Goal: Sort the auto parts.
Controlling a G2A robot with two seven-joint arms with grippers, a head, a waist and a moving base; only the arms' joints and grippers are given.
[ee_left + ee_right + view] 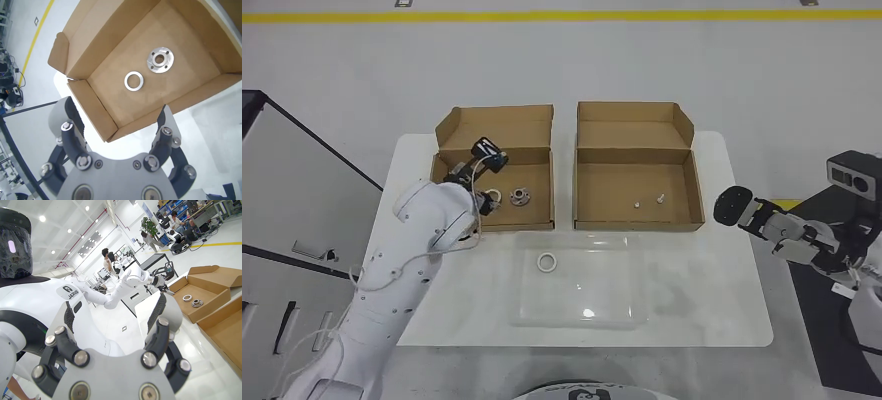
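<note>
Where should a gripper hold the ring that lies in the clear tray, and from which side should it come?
Come straight down from above. The ring lies flat on the floor of the clear tray, so its sides offer little height. Probably best is to pinch the band between the hole and the outer edge.

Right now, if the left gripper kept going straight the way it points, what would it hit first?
Probably the bare floor of the left cardboard box, just short of the flat ring; depth is hard to judge.
</note>
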